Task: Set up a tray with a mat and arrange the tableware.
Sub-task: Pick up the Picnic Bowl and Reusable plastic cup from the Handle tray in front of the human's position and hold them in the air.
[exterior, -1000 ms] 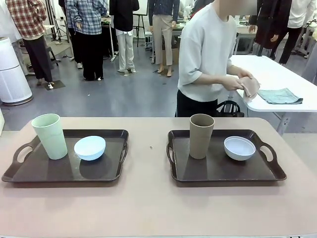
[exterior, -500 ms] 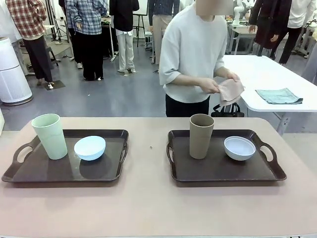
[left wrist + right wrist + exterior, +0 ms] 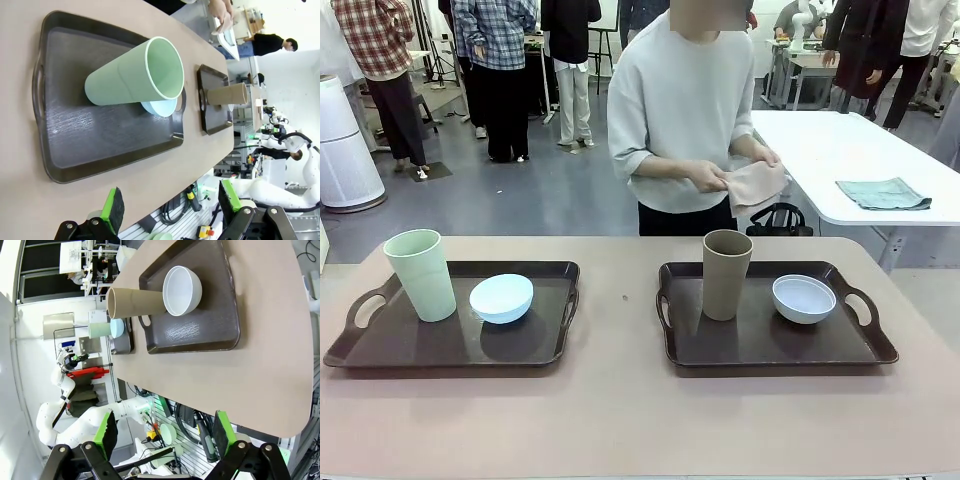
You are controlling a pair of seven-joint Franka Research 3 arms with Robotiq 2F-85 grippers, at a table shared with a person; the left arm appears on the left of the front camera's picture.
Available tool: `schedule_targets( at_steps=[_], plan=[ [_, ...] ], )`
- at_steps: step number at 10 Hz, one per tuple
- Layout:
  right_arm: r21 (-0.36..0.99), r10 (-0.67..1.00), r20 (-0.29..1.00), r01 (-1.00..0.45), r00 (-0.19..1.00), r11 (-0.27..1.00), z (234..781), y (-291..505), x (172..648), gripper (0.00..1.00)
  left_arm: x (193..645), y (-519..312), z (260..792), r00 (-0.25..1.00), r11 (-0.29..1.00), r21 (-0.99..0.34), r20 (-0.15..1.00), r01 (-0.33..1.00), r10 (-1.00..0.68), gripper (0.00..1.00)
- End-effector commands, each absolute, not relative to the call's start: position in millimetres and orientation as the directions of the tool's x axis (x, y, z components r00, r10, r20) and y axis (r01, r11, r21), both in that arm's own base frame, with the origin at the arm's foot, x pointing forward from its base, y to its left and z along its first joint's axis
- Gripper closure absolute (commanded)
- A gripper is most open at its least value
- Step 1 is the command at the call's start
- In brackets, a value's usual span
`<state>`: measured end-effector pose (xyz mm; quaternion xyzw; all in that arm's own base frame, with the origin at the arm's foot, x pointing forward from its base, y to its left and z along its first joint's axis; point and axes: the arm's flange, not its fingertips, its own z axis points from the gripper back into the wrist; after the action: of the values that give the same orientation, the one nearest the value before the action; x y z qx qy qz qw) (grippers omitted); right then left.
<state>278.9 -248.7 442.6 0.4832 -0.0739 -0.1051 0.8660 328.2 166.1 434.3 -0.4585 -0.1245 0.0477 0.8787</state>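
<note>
While the pale green cup (image 3: pixel 420 275) and light blue bowl (image 3: pixel 501 298) sit on the left tray (image 3: pixel 380 345), and the brown cup (image 3: pixel 726 274) and bluish-white bowl (image 3: pixel 804 298) on the right tray (image 3: pixel 760 345), the person's hands (image 3: pixel 710 179) hold a pink mat (image 3: pixel 756 185) at waist height. The left gripper (image 3: pixel 171 200) and right gripper (image 3: pixel 164 432) hover high, jaws wide and empty.

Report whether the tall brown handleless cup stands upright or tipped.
Upright: the tall brown cup stands base-down on the dark brown tray, rim up.
</note>
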Motion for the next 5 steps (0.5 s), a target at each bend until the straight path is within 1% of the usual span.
schedule_targets(
  at_steps=[1,5],
  plan=[
    [0.856,-0.25,0.031,0.103,0.968,0.506,444.5,-246.7,276.5,0.0,328.4,167.4,434.0,0.963,0.565,-0.824,0.177,0.033,0.202,0.0],
    [0.856,-0.25,0.031,0.103,0.968,0.506,444.5,-246.7,276.5,0.0,328.4,167.4,434.0,0.963,0.565,-0.824,0.177,0.033,0.202,0.0]
  ],
)
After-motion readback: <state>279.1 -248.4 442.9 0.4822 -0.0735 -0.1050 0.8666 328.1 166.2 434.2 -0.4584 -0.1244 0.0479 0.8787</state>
